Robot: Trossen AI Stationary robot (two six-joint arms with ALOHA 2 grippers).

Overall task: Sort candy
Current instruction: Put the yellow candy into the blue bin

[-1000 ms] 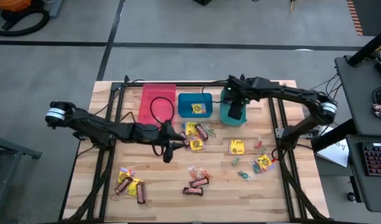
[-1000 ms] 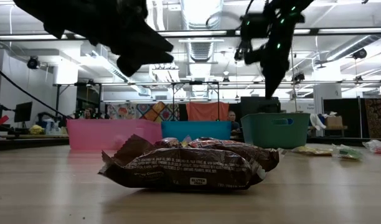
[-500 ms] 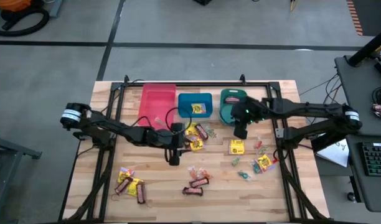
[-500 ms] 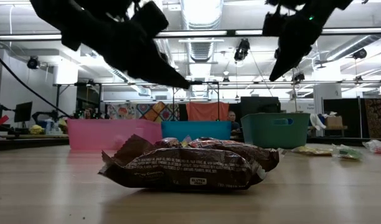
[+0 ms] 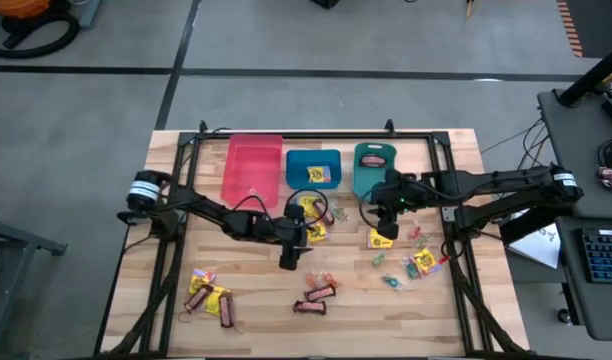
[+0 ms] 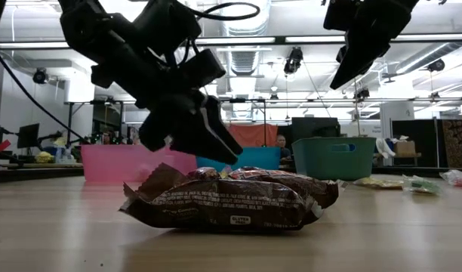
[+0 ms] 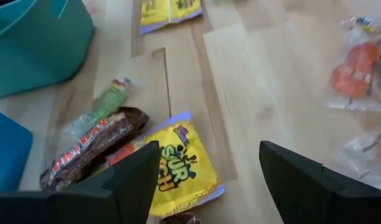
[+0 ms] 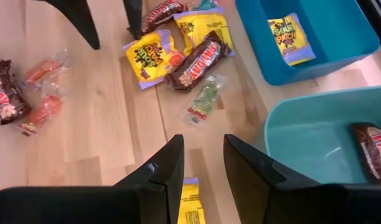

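Observation:
Candy lies loose on the wooden table [image 5: 256, 290]. One cluster of yellow packets and brown bars [image 5: 316, 215] sits near the bins. My left gripper [image 5: 289, 255] hangs low beside it, open, with a yellow packet [image 7: 178, 165] below the gap between its fingers [image 7: 137, 180]; it touches nothing. My right gripper [image 8: 204, 142] is open and empty, high above another yellow packet [image 8: 190, 208] [image 5: 380, 237]. The blue bin [image 8: 327, 56] holds a yellow packet [image 8: 290, 37]. The teal bin [image 8: 302, 134] holds a brown bar [image 8: 371, 146].
The pink bin [image 5: 252, 168], blue bin [image 5: 314, 158] and teal bin [image 5: 364, 180] stand in a row at the far edge. More candy lies near left [image 5: 211, 298], near middle [image 5: 319, 290] and right [image 5: 421, 262]. A brown bar [image 6: 223, 200] lies close to the low camera.
My left gripper has come down and moved toward the table's right, to the candy cluster, rolling as it went; its fingers stand wider apart. My right gripper has drawn away from above the teal bin toward the near edge, over the lone yellow packet.

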